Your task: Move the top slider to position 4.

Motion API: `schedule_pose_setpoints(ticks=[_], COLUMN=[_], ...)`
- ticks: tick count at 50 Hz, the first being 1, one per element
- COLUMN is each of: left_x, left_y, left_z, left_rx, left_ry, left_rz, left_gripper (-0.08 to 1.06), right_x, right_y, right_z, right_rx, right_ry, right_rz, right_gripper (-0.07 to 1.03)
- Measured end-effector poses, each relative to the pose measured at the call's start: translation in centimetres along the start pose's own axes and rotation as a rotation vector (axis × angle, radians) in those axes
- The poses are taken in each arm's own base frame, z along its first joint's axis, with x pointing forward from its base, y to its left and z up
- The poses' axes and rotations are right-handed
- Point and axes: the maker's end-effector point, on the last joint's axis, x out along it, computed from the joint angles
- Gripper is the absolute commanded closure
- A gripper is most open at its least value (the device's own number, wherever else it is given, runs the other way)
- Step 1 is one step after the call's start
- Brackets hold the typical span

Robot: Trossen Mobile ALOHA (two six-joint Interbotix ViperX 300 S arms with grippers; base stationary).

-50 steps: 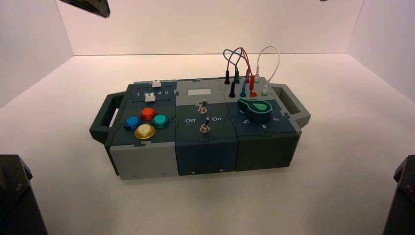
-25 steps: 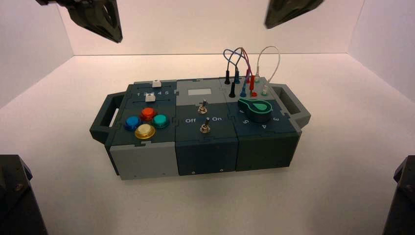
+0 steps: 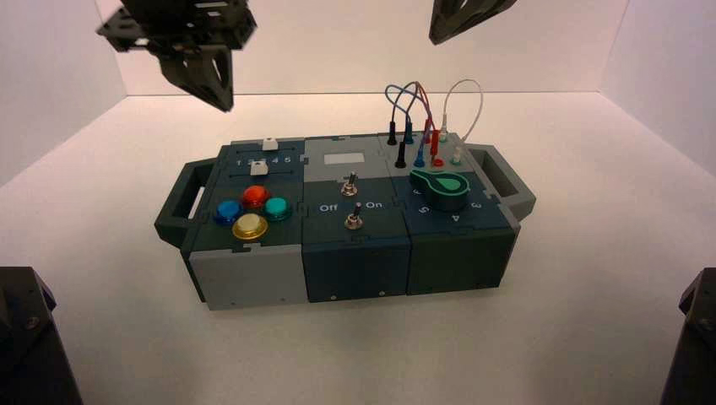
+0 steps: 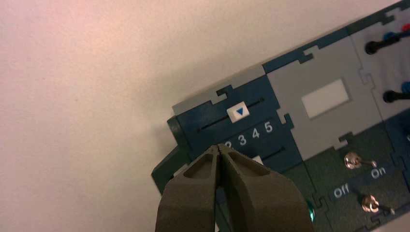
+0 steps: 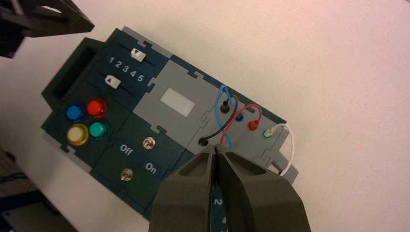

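1. High view: the box [image 3: 355, 219] sits before me, its slider panel at far left.
2. My left gripper [image 3: 226, 107] hovers near that panel, fingers closed together, holding nothing.
3. My right gripper [image 3: 436, 40] hangs above the far right side around the wires [image 3: 414, 93], likewise closed and empty.
4. The top slider [image 4: 238, 111], white, stands around mid-track, by the printed 3 [image 4: 242, 140] and 4 [image 4: 256, 133].
5. That small white 4 lies between 3 and 5 [image 4: 269, 126].

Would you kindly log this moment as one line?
left gripper: shut, above box's far left | right gripper: shut, above box | top slider: untouched, near 3
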Motion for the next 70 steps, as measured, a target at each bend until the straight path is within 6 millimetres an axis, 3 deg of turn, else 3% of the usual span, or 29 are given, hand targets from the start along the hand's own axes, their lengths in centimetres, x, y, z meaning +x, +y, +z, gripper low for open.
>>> schedule_pose_setpoints(ticks=[17,39,70], left_x=[2.9,5.3,6.1], left_y=[-0.3,-0.4,-0.5], left_z=[0.2,0.4,1.6], left_rx=[-0.063,-0.084,-0.084], left_ry=[0.106,0.171,0.16], left_rz=[-0.003,-0.003,-0.003], left_gripper=[1.01,1.01,1.01], right_x=[1.3,1.2,1.2], right_y=[0.4,0.5,0.5], right_z=[-0.2,0.1,0.2], right_rx=[-0.023,-0.027,-0.031], right_ry=[0.013,0.004,-0.002], right_rz=[0.005,0.006,0.004], right_gripper=[0.99,0.99,0.99])
